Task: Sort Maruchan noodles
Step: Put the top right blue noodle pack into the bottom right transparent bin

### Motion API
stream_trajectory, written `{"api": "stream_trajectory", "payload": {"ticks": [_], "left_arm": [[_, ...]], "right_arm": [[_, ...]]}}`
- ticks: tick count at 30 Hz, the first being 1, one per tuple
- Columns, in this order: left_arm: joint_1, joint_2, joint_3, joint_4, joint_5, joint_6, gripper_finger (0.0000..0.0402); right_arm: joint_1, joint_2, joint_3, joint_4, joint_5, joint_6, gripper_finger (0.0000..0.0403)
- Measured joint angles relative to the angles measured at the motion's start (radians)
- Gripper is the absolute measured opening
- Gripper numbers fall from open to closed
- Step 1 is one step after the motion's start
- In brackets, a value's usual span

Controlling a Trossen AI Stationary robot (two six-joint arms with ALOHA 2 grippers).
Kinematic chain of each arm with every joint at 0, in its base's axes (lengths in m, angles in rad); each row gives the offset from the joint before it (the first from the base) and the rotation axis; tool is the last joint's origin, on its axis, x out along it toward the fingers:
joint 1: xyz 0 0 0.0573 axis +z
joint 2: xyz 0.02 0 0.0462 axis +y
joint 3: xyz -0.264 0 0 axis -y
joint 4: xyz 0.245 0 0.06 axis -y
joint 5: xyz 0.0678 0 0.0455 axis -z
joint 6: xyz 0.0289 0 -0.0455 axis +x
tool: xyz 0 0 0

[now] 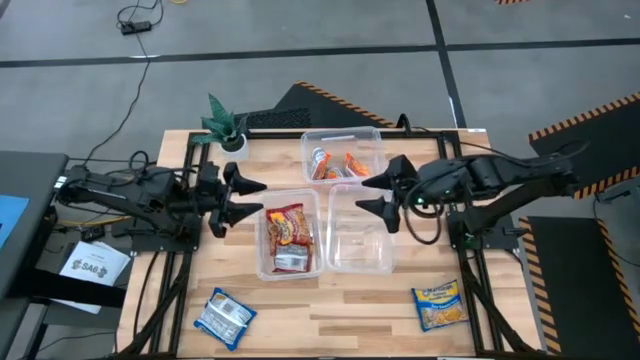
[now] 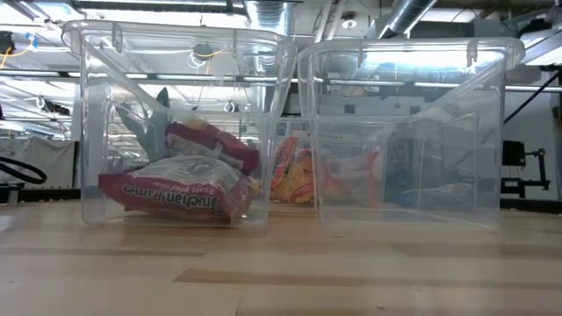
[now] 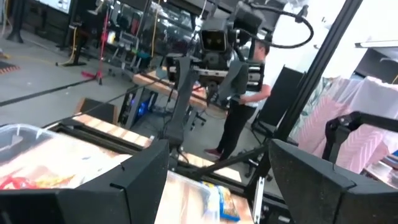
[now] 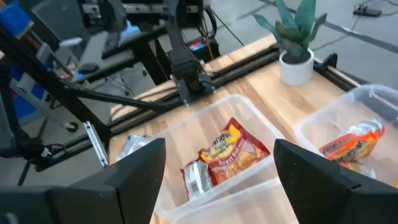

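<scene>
Wooden surface (image 1: 340,300) carries three clear bins; use the front-left bin (image 1: 289,268) as your landmark. It holds red packets (image 1: 287,226). You see orange packets (image 1: 335,165) in the bin behind it, a blue packet (image 1: 223,317) near its front-left, a yellow packet (image 1: 439,304) well right. Left end effector (image 1: 243,199) and right end effector (image 1: 381,194) flank it, fingers apart, holding nothing.

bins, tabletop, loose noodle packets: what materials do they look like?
Bins: probably clear rigid plastic; contents show through, walls catch glare.
Tabletop: looks like light wood planks, with visible grain and seams.
Blue-and-white packet and yellow packet: seemingly thin glossy plastic film, crinkled with crimped ends.
</scene>
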Motion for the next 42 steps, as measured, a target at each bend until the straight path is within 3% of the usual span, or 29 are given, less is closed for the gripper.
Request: {"api": "stream_trajectory", "payload": {"ticks": [13,18,21,24,28,35,42], "left_arm": [[0.000,0.003,0.000,-0.018,-0.027,0.000,0.0263],[0.000,0.002,0.000,-0.019,-0.029,-0.001,0.0263],[0.000,0.002,0.000,-0.019,-0.033,-0.001,0.0263],[0.000,0.002,0.000,-0.019,-0.048,-0.002,0.0263],[0.000,0.002,0.000,-0.019,-0.050,-0.002,0.0263],[0.000,0.002,0.000,-0.019,-0.050,-0.002,0.0263],[0.000,0.002,0.000,-0.020,-0.049,-0.028,0.0263]], "right_arm": [[-0.004,0.004,0.000,-0.180,0.034,0.177,0.0317],[-0.051,0.002,0.000,-0.514,0.177,0.509,0.0317],[-0.104,0.009,-0.018,-0.764,0.213,0.690,0.0317],[-0.163,0.001,-0.091,-0.889,0.213,0.804,0.0317],[-0.256,-0.058,-0.248,-0.835,0.190,0.853,0.0317],[-0.487,-0.159,-0.551,-0.512,0.095,0.900,0.0317],[-0.640,-0.163,-0.726,-0.336,-0.007,0.935,0.0317]]}}
